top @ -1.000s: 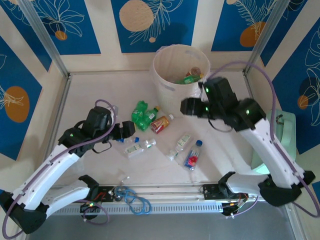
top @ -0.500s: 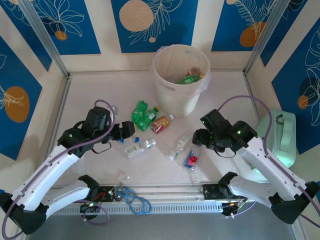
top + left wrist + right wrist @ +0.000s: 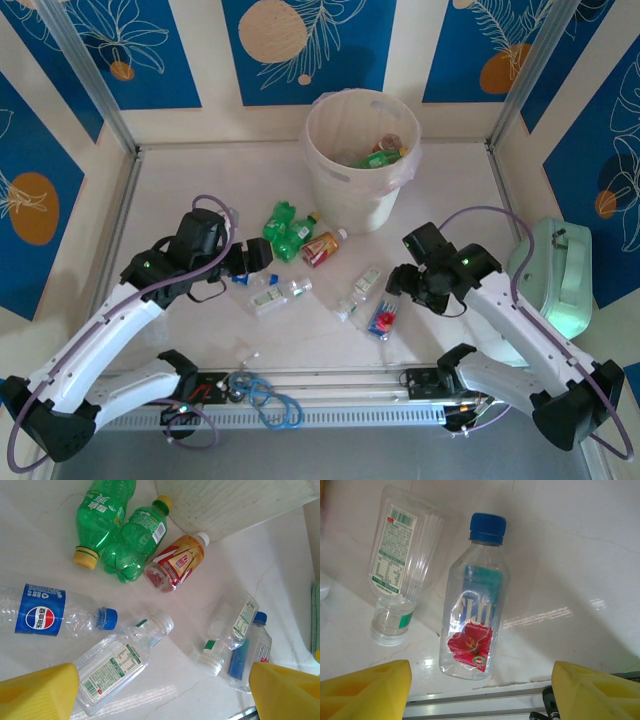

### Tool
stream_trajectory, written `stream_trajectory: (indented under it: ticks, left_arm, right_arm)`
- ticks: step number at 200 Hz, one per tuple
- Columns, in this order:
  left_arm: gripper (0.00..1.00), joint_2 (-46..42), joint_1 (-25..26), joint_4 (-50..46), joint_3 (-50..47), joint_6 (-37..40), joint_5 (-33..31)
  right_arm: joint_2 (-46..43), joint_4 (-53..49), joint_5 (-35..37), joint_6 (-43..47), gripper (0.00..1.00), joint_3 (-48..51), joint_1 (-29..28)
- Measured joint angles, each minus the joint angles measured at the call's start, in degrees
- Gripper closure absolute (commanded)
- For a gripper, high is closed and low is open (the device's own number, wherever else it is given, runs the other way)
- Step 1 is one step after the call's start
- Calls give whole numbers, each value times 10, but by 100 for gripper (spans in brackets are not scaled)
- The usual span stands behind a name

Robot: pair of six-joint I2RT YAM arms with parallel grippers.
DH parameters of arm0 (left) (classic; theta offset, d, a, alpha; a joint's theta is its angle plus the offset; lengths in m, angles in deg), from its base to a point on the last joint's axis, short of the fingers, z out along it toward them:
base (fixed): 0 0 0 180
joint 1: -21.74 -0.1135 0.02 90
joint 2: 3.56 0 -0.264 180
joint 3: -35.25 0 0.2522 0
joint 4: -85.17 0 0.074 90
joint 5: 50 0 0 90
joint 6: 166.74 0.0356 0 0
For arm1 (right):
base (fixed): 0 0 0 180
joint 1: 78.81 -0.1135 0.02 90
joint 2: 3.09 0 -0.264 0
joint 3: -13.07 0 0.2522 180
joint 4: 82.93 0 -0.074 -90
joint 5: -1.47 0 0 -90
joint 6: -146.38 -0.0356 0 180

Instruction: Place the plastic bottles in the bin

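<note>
Yellow right fingers (image 3: 365, 686) hang wide open and empty either side of the blue-capped clear bottle (image 3: 472, 605) lying on the table (image 3: 570, 555), left fingers (image 3: 35, 692) likewise open and empty, so next looks like a drop, a squeeze and a carry to the bin (image 3: 345, 190).

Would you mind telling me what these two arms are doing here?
They are clearing plastic bottles into the bin, where a few already lie. Seven lie on the table. The right arm hovers with open jaws over a blue-capped Fiji bottle; the left arm does likewise over a clear labelled bottle beside the Pepsi bottle. Neither holds anything.
</note>
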Motion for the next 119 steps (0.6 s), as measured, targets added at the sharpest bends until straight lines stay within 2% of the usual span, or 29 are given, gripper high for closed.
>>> stream_trajectory:
  ticks: [49,119]
  left_arm:
    - [12,-11,0,7,-8,-13,2]
    - [12,-22,-2,16,-22,-15,9]
  right_arm:
    - [35,19,-15,0,22,7,-32]
    - [101,39,-21,-7,21,7,-46]
